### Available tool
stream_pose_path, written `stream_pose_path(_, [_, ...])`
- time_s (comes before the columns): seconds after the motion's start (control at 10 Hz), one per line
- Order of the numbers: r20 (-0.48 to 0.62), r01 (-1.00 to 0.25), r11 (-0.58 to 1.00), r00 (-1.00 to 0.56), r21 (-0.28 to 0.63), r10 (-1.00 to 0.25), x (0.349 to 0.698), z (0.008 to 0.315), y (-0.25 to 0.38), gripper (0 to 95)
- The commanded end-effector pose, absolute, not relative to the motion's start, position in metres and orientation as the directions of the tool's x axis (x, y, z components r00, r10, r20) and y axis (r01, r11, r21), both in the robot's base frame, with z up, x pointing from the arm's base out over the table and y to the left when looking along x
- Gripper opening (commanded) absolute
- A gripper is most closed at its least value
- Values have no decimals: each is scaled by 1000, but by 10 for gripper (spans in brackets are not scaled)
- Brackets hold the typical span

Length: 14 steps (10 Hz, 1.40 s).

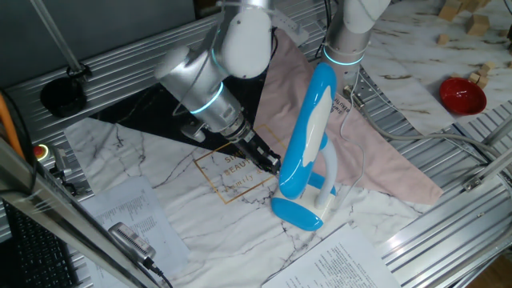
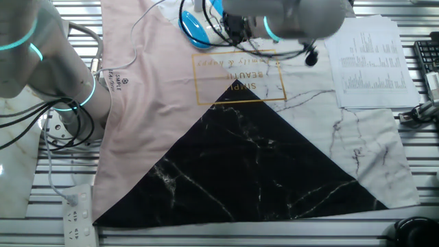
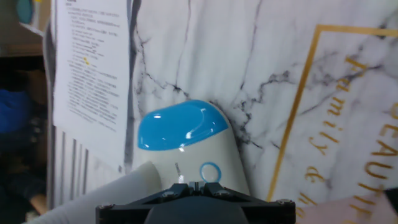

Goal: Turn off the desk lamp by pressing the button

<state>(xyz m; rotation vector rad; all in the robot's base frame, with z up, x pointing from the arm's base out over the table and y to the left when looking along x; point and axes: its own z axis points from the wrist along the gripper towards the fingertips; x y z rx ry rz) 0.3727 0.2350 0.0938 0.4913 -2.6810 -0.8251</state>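
Note:
The desk lamp point(image 1: 310, 128) stands on the marble-print mat, its long blue and white head tilted up over its oval blue base point(image 1: 298, 212). In the hand view the base point(image 3: 181, 127) fills the lower middle, blue on top and white below, with a small blue ring button point(image 3: 209, 171) on the white part. My gripper point(image 3: 196, 185) shows its two fingertips pressed together, just below the ring button. From the side, my gripper point(image 1: 270, 163) is low beside the lamp's base. In the other fixed view my gripper point(image 2: 236, 33) is next to the blue base point(image 2: 193, 29); the lamp head is hidden.
A pink cloth point(image 1: 376, 152) lies behind the lamp. Printed sheets point(image 1: 352, 260) lie near the front. A red bowl point(image 1: 462, 94) and wooden blocks point(image 1: 472, 20) are far right. The arm's pedestal point(image 1: 350, 36) stands behind the lamp. A power strip point(image 2: 77, 211) lies on the rails.

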Motion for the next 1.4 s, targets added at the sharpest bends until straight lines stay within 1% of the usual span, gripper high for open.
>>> stream_pose_path(0.1, [157, -306, 802, -886, 513, -437, 391, 101, 213, 0])
stream_pose_path(0.4, [136, -352, 815, -879, 461, -457, 414, 110, 196, 0])
stream_pose_path(0.6, [128, -389, 852, -881, 350, -455, 434, 116, 186, 0])
stream_pose_path(0.9, [66, -402, 884, -901, 241, -428, 452, 128, 171, 0])
stream_pose_path(1.0, [67, -396, 898, -907, 193, -415, 456, 131, 168, 0])
stream_pose_path(1.4, [103, -290, 946, -946, 145, -306, 465, 135, 169, 0])
